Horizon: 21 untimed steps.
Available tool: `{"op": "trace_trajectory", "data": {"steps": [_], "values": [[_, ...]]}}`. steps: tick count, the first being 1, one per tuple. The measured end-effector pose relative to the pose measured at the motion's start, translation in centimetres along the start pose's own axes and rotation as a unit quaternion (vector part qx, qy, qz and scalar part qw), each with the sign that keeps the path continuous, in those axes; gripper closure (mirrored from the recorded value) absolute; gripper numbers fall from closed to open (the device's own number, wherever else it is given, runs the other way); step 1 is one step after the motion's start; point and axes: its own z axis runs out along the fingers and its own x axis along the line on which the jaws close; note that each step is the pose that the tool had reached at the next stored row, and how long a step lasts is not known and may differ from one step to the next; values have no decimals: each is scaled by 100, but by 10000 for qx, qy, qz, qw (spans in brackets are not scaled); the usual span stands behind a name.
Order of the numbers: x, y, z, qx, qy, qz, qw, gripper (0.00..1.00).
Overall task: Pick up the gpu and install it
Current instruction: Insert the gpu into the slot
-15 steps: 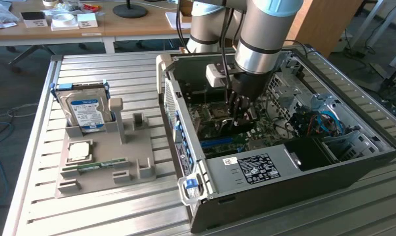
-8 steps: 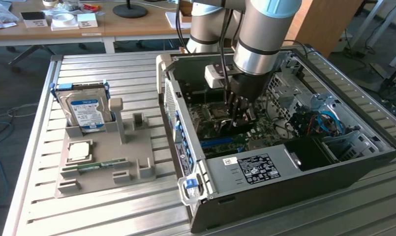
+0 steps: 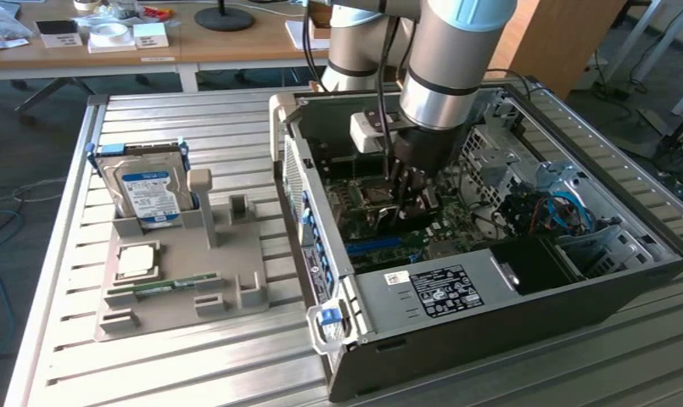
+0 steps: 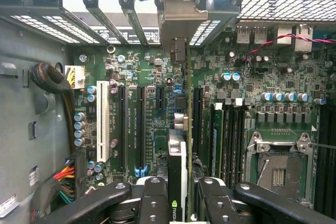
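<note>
Black fingers (image 4: 152, 203) clamping gpu (image 4: 177, 169), thin, edge-on

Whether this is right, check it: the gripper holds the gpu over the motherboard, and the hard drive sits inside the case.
Wrong about the hard drive: it stands in the grey holder outside the case, as the exterior view shows. The gripper does hold the gpu over the motherboard.

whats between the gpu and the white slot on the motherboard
In the wrist view, two long black slots and one short slot lie between the white slot and the gpu, all empty.
</note>
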Motion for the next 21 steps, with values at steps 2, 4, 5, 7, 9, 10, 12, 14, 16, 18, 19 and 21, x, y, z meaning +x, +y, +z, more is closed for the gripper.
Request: {"op": "trace_trajectory", "data": {"steps": [2, 4, 5, 7, 9, 10, 12, 14, 16, 18, 19, 21], "values": [[0, 1, 1, 0, 0, 0, 10000, 73], [0, 8, 1, 0, 0, 1, 10000, 73], [0, 11, 2, 0, 0, 0, 10000, 73], [0, 16, 2, 0, 0, 0, 10000, 73], [0, 23, 2, 0, 0, 0, 10000, 73], [0, 27, 2, 0, 0, 1, 10000, 73], [0, 33, 2, 0, 0, 0, 10000, 73], [0, 38, 2, 0, 0, 0, 10000, 73], [0, 44, 3, 0, 0, 0, 10000, 73], [0, 49, 3, 0, 0, 0, 10000, 73], [0, 51, 3, 0, 0, 0, 10000, 73], [0, 54, 3, 0, 0, 0, 10000, 73]]}}
